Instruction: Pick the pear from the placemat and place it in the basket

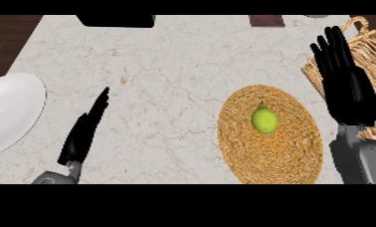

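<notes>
A yellow-green pear [264,119] lies near the middle of a round woven straw placemat [283,156] at the lower right of the counter. A wicker basket [365,47] shows at the right edge, partly hidden behind my right hand [346,86]. That hand is open with straight fingers pointing up, to the right of the pear and not touching it. My left hand [84,131] is open at the lower left, seen edge-on with straight fingers, far from the pear.
A white plate [16,109] sits at the left edge. A black object [116,20] and a dark reddish object [266,20] lie along the counter's far edge. Dark wood shows beyond the marble at the upper left.
</notes>
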Controlling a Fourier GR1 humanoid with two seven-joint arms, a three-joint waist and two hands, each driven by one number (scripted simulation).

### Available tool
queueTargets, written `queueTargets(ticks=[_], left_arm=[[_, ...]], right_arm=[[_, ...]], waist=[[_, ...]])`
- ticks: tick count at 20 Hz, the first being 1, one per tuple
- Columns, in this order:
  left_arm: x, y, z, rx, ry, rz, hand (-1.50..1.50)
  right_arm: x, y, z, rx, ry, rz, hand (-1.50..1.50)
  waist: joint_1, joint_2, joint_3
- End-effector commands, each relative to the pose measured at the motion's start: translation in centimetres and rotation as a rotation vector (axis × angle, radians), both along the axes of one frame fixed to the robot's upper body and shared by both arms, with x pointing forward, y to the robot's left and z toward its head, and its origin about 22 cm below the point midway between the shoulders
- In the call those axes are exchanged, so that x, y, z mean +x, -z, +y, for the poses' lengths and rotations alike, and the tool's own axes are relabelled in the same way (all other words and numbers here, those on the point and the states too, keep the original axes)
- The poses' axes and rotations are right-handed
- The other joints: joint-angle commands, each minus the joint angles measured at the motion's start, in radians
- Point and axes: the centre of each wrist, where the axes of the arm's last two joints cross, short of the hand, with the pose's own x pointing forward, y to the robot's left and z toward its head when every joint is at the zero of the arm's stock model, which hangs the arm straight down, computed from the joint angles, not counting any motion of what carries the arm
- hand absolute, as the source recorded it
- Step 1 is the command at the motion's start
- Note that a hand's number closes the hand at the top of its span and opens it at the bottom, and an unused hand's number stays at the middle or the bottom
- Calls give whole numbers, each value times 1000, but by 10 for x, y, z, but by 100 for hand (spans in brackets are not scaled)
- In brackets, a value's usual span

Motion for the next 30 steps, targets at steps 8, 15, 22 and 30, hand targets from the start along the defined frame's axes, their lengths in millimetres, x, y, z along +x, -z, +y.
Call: queueTargets(ticks=[8, 15, 22, 30], left_arm=[[34, -37, 6, -38, -47, -89, 0], [40, -31, 28, -53, -46, -63, 0], [50, -46, 26, -23, -67, -63, 0], [50, -45, 29, -48, -40, -58, 0]], right_arm=[[-7, 89, 9, 576, -306, -252, 150], [18, 65, 12, 223, -60, -146, -150], [18, 8, -99, -457, -121, 172, -150], [17, -40, -146, -608, -624, 408, -150]], waist=[[-24, -1, 12], [-29, -12, -2], [-33, -11, -4], [-24, -9, -1]])
